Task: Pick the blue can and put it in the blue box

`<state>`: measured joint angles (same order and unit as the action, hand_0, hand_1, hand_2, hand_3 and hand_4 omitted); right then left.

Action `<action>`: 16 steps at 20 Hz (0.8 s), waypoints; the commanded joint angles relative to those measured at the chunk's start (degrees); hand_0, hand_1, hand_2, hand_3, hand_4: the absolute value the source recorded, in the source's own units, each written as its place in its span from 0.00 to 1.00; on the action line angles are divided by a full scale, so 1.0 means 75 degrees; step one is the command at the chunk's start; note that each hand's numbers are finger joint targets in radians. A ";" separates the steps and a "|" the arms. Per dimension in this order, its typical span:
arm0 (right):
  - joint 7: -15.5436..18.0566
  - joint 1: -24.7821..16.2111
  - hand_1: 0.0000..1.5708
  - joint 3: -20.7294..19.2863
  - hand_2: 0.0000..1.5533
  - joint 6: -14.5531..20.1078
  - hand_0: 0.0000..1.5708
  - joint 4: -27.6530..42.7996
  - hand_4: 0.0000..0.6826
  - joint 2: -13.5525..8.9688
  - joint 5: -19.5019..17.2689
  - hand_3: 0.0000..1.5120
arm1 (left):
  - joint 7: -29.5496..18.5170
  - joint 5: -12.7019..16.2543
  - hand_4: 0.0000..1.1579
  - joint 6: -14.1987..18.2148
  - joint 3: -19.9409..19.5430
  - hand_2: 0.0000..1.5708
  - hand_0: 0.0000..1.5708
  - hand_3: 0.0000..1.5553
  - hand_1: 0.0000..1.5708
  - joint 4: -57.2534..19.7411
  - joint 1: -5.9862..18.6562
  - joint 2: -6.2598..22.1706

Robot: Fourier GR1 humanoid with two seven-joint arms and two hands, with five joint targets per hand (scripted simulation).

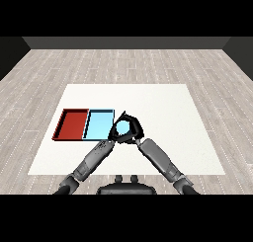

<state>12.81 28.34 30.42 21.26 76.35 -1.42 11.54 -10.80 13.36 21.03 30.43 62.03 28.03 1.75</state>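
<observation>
The blue can (122, 128) shows as a light blue patch just off the right edge of the blue tray (98, 125). My right hand (134, 127) curls round the can, its fingers arching over the top. Whether the can touches the table is hidden. My left hand (114, 134) is close against the can's left side, at the blue tray's near right corner, with its fingers reaching round the can. Both hands overlap in the view, so most of the can is covered.
A red tray (73, 123) lies directly left of the blue tray, sharing a wall with it. The white table (163, 112) stretches to the right and to the back. Both forearms cross its near part.
</observation>
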 commanded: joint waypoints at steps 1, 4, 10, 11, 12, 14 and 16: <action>0.0342 -0.0017 0.94 -0.0088 0.94 -0.0387 0.94 -0.0489 0.82 0.0180 0.0222 0.93 | 0.0150 -0.0423 0.18 0.0353 0.0044 0.00 0.00 0.00 0.00 0.0261 -0.0147 -0.0222; -0.0451 0.0269 0.94 -0.0081 0.94 -0.0306 0.94 0.0141 0.84 0.0180 0.0210 0.93 | 0.0364 0.0030 0.60 0.0919 0.0051 0.70 0.71 0.54 0.71 0.0558 -0.0297 -0.0223; -0.0116 -0.0475 0.94 0.0296 0.93 0.0067 0.94 0.0646 0.87 0.0180 0.0005 0.93 | -0.0131 0.0763 0.57 0.0937 0.0262 0.49 0.44 0.36 0.44 -0.0377 0.0548 -0.0222; -0.0125 -0.0097 0.94 -0.0298 0.94 -0.0533 0.94 0.0184 0.86 0.0179 0.0233 0.93 | -0.0511 0.1088 0.56 0.1158 0.0280 0.47 0.45 0.22 0.45 -0.0810 0.0543 -0.0222; -0.0239 -0.0258 0.93 0.0161 0.93 -0.0078 0.93 0.0619 0.84 0.0179 0.0143 0.93 | 0.0313 0.0375 0.55 0.1183 0.0155 0.55 0.53 0.37 0.53 0.0209 0.0046 -0.0223; -0.0290 0.0108 0.93 -0.0528 0.93 -0.0540 0.93 0.0227 0.84 -0.0060 0.0180 0.93 | 0.0085 0.1092 0.54 0.1516 0.0265 0.86 0.92 0.67 0.92 0.0128 0.0346 -0.0221; -0.0581 -0.0156 0.92 0.0091 0.92 0.0071 0.92 0.0874 0.76 0.0178 0.0480 0.92 | -0.1107 0.1216 0.56 0.0972 -0.0158 0.99 1.00 0.92 1.00 -0.0137 0.0064 -0.0223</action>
<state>11.00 28.18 29.33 20.81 79.02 -1.66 12.53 -14.47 19.95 28.77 32.45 62.54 28.31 1.41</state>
